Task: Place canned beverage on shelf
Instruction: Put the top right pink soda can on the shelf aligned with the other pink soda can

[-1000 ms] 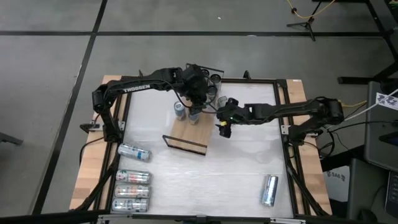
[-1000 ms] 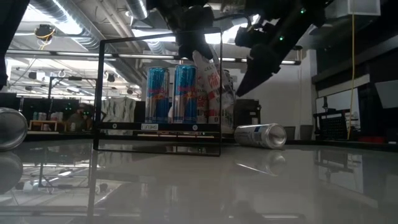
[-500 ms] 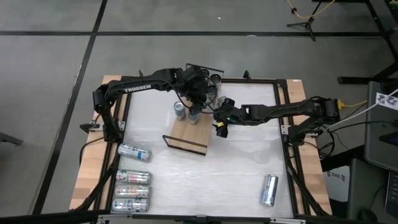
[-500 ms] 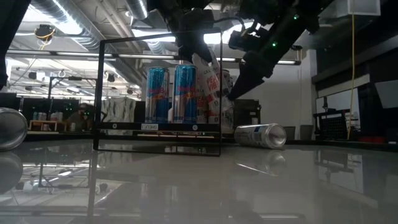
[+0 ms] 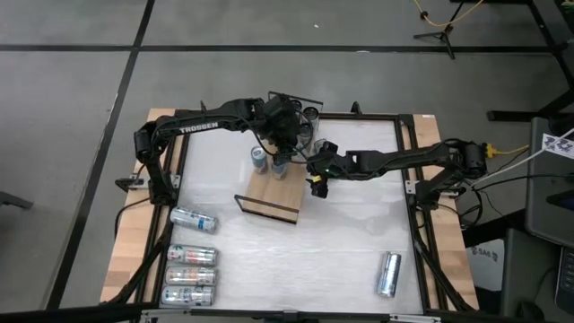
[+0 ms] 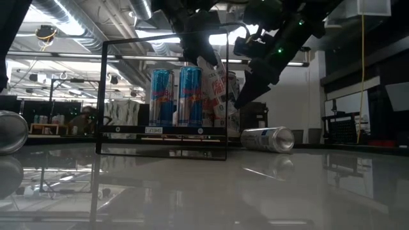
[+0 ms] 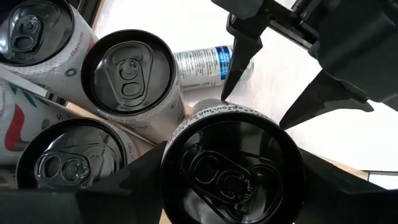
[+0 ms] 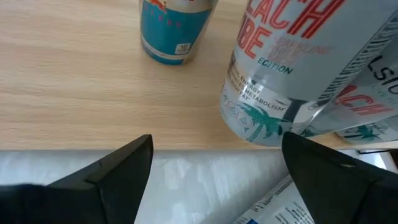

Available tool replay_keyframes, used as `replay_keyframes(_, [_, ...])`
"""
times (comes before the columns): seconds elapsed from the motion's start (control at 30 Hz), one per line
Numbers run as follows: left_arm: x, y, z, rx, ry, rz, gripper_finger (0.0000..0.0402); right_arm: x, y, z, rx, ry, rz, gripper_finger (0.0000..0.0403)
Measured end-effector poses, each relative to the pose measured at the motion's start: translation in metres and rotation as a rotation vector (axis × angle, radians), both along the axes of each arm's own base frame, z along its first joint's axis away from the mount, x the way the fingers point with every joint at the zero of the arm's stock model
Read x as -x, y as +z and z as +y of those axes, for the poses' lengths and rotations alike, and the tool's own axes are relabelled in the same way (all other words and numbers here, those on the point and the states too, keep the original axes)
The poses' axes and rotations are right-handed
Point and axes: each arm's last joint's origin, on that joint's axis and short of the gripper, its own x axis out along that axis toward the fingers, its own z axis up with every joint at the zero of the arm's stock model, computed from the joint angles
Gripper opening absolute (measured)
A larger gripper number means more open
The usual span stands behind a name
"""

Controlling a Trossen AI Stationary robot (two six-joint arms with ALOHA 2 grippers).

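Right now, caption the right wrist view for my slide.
Open right gripper faces a tilted white can on the wooden shelf, blue can beyond.

On the white bench, the left end effector hovers over the light-wood shelf, beside a blue can. The right end effector sits just right of the shelf. Four cans lie near-left, one silver can near-right.

On the table, the shelf sits near the far edge with upright cans on it. Four cans lie at the near left, and one can lies near right.
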Motion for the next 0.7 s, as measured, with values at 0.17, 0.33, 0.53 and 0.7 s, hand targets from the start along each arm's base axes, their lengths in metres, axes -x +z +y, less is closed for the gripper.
replay_keyframes(0.17, [-0.006,-0.009,0.0,0.007,-0.004,0.017,0.0244,0.0,-0.002,0.0,-0.002,0.001,0.01,0.0351])
replay_keyframes(0.33, [-0.011,-0.018,-0.001,0.014,-0.011,0.039,0.0245,0.0,-0.002,0.0,-0.001,0.001,0.009,0.0351])
replay_keyframes(0.53, [-0.011,-0.017,-0.001,0.013,-0.009,0.038,0.0253,-0.002,-0.006,-0.001,0.016,0.02,0.028,0.0351])
replay_keyframes(0.7, [-0.011,-0.017,0.0,0.011,-0.008,0.039,0.0263,-0.004,-0.01,-0.004,0.008,0.016,0.031,0.0351])
